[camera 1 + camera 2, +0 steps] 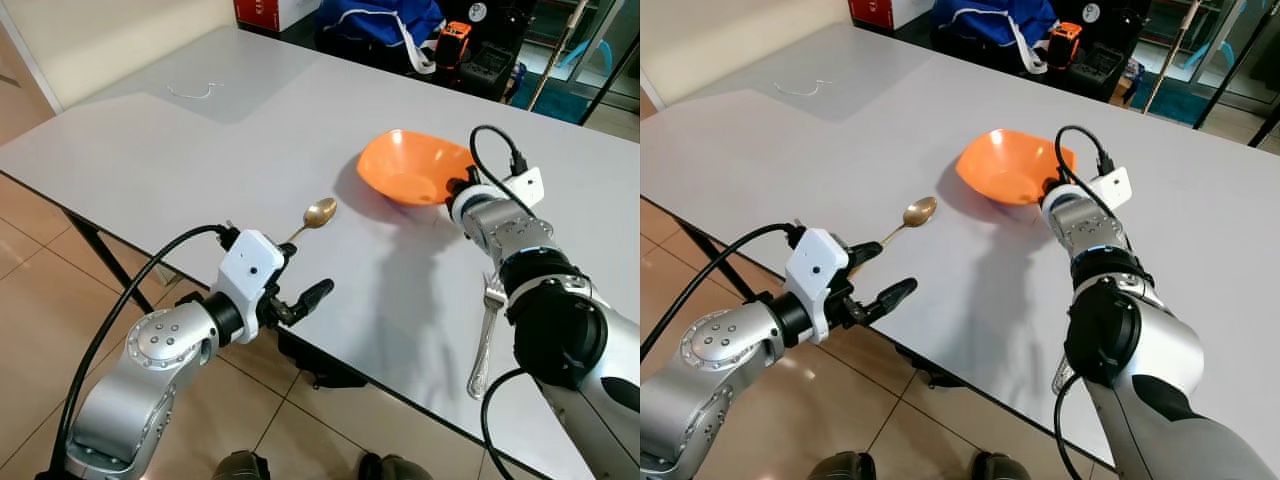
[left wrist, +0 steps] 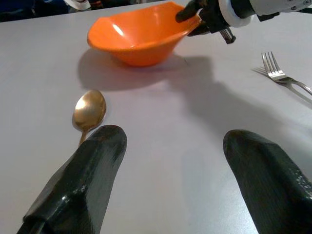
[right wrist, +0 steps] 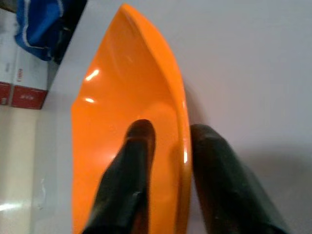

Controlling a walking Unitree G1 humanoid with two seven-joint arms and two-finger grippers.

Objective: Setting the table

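Note:
An orange bowl (image 1: 410, 165) sits tilted on the grey table (image 1: 180, 150), its near rim lifted. My right gripper (image 1: 456, 188) is shut on that rim, one finger (image 3: 131, 161) inside the bowl (image 3: 112, 122) and one outside. A gold spoon (image 1: 318, 214) lies left of the bowl, its handle pointing at the table's front edge. My left gripper (image 1: 300, 280) is open at that edge, just behind the spoon's handle; the spoon (image 2: 89, 111) lies ahead of one finger (image 2: 83, 180). A silver fork (image 1: 484, 335) lies beside my right arm.
The table's front edge runs diagonally under my left arm, with tiled floor below. A white cord (image 1: 195, 92) lies at the table's far left. Beyond the far edge are a blue bag (image 1: 385, 20), red boxes and black gear.

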